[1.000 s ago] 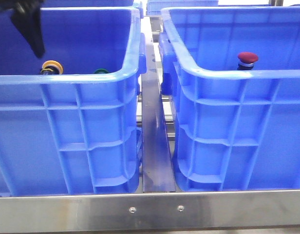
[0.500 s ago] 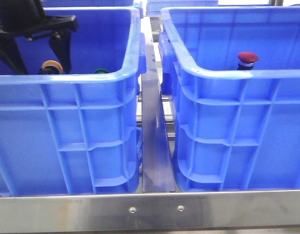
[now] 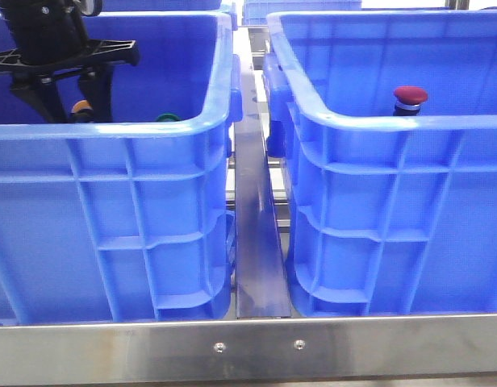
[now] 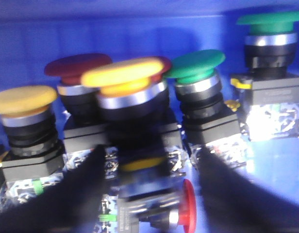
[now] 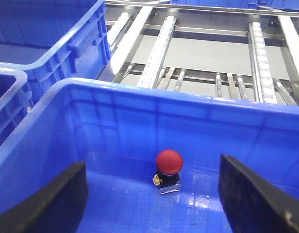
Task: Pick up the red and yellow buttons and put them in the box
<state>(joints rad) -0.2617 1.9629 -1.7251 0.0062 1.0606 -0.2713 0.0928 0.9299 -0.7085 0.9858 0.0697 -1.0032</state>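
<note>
Reaching deeper than half a second ago, the left gripper (image 3: pixel 64 109) now hangs inside the left crate (image 3: pixel 111 129), its black fingers (image 3: pixel 99 93) spread and straddling the yellow button (image 3: pixel 81 106). In the front view only a sliver of that orange-yellow cap shows between the fingers, where earlier the whole cap was clear of them. A green cap (image 3: pixel 167 118) peeks just over the near rim beside it, unmoved.

From the left wrist, the yellow button (image 4: pixel 124 77) stands upright between the open fingers (image 4: pixel 76 194), which sit apart from its dark body on either side; whether they touch it cannot be told through the blur. Another yellow button (image 4: pixel 24 99) stands to one side, a dark red one (image 4: pixel 77 65) just behind, and two green buttons (image 4: pixel 197 64) on the other side. A bright red button (image 4: pixel 187 208) lies tipped over close to the camera.

Between the crates runs a metal rail (image 3: pixel 256 242), unchanged.

Over in the box (image 3: pixel 394 129) on the right, the red button (image 3: pixel 410 97) stands upright near the far wall, where it was before. The right gripper (image 5: pixel 154 199) hovers above that box with its fingers (image 5: pixel 251 194) wide apart, holding nothing, the red button (image 5: pixel 168 162) below and between them on the blue floor.
</note>
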